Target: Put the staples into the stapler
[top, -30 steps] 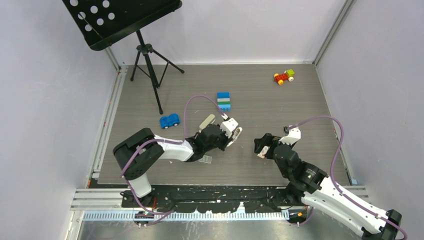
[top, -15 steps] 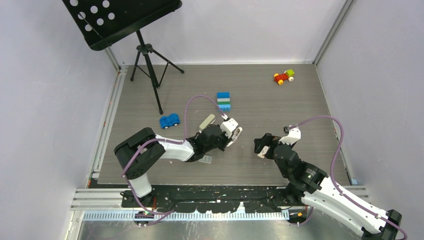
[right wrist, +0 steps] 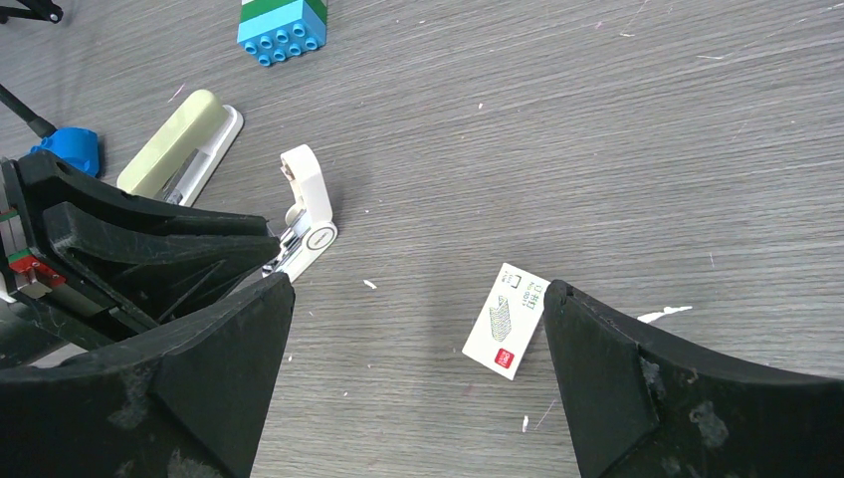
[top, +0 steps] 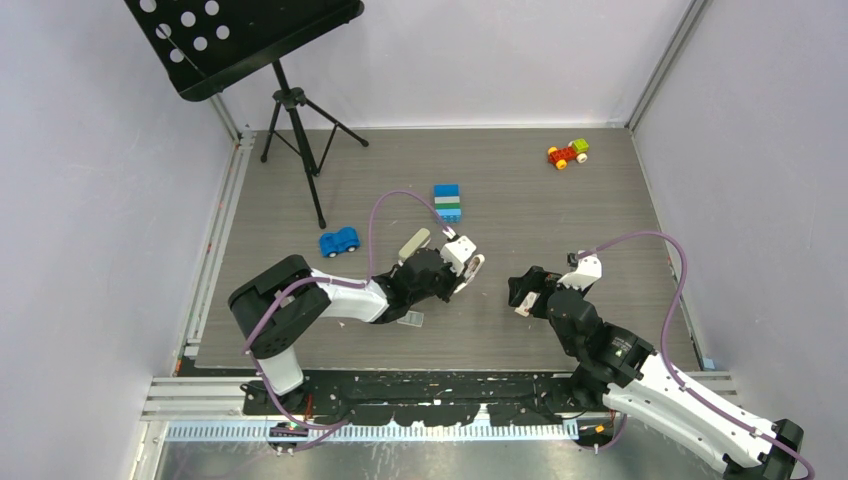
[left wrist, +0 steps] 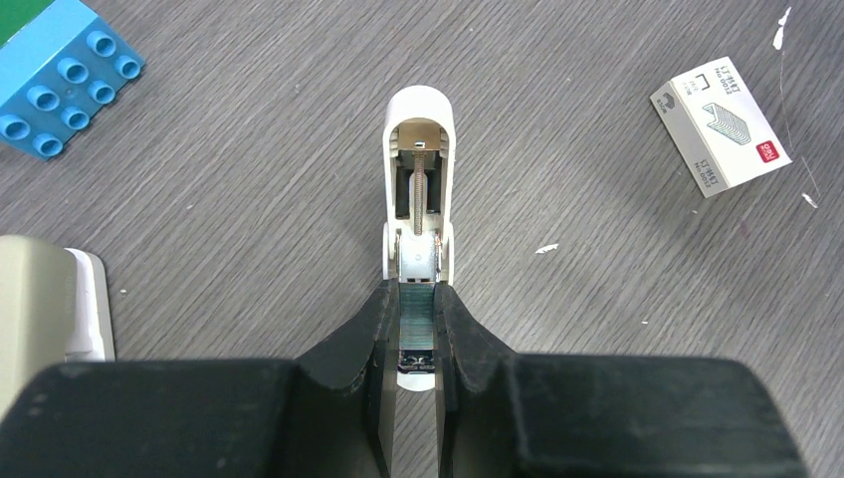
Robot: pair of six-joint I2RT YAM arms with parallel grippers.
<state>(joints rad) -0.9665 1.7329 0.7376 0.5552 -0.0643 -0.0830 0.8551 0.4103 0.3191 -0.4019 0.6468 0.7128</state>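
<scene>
Top external view is showing the slim beige-grey stapler with a white base [top: 415, 243] lying flat on the grey wood-grain table [top: 560, 200]. It is sitting between the small blue toy car [top: 339, 242] and the left gripper [top: 466, 270], just beside that gripper's wrist. The tiny white cardboard box is lying on the table on the near side of the left arm. It is apart from the stapler, with the arm passing between them.

Left wrist view is showing the left gripper's black fingers [left wrist: 363, 339] standing nearly together. They are pinching a strip of staples at the near end of a small open white stapler, whose channel is showing a thin spring. This stapler is pointing straight away from the camera. The beige-grey stapler is sitting at the left edge of this view, clear of the fingers, and the stack of blue studded plastic bricks [left wrist: 60, 85] is lying beyond it.

Right wrist view is showing the right gripper [right wrist: 418, 289] hovering with its fingers spread wide and gripping nothing. Below the gap, nearer one finger, the tiny white cardboard box with a red mark [right wrist: 508, 321] is lying flat on the table. The two grippers are facing each other, near but apart.
</scene>
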